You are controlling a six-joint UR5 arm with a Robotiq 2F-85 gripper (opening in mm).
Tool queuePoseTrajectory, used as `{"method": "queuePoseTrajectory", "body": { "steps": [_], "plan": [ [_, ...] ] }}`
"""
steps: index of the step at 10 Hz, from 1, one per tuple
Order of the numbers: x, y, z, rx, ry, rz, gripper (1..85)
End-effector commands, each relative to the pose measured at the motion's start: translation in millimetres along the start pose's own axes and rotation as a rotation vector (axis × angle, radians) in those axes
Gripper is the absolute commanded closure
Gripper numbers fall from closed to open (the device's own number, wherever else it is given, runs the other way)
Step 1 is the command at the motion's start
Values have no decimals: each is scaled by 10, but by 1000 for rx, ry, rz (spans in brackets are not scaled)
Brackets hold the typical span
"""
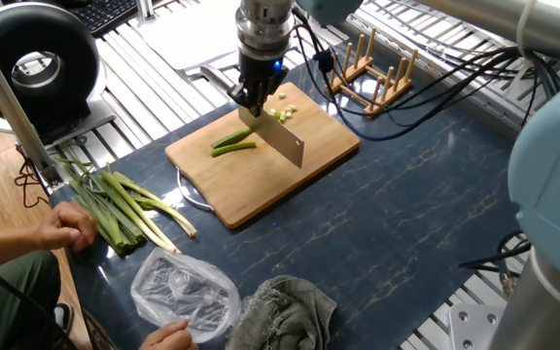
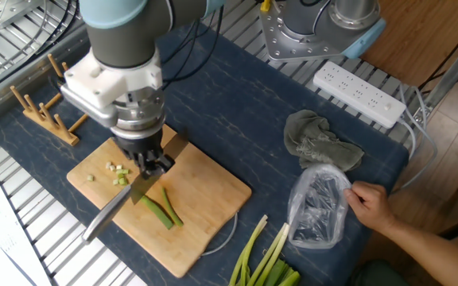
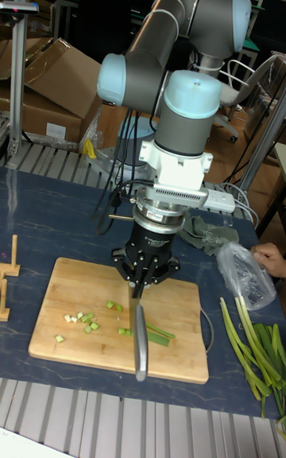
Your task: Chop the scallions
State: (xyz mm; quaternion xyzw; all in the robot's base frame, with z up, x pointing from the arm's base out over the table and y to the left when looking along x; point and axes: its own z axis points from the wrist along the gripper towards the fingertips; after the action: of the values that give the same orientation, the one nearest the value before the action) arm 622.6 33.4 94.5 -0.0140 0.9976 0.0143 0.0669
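Two short green scallions [image 1: 233,145] [image 2: 164,209] [image 3: 161,335] lie on the wooden cutting board [image 1: 314,156] [image 2: 217,191] [image 3: 52,287]. Small chopped bits [image 1: 280,113] [image 2: 118,175] [image 3: 83,321] lie near the board's far end. My gripper [image 1: 258,97] [image 2: 151,163] [image 3: 141,283] is shut on a knife [image 1: 282,144] [image 2: 108,221] [image 3: 141,340]. It holds the knife just above the board, between the stalks and the bits. A bunch of uncut scallions [image 1: 115,209] [image 2: 265,258] [image 3: 250,351] lies on the table beside the board.
A person's hands [image 1: 66,226] [image 2: 368,202] rest by the uncut bunch and a clear plastic bag [image 1: 185,292] [image 2: 318,206]. A grey cloth [image 1: 285,311] [image 2: 318,139] lies close to the bag. A wooden rack [image 1: 372,63] [image 2: 42,107] stands past the board, and a power strip [image 2: 360,95] lies at the table edge.
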Motion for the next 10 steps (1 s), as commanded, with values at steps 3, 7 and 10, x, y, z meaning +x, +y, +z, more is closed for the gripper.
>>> {"method": "queuePoseTrajectory", "body": {
  "steps": [3, 7, 10],
  "plan": [
    [-2, 185, -26, -8, 12, 99, 843],
    [-33, 180, 87, -5, 12, 110, 843],
    [-82, 163, 156, 4, 3, 108, 843]
  ]
}}
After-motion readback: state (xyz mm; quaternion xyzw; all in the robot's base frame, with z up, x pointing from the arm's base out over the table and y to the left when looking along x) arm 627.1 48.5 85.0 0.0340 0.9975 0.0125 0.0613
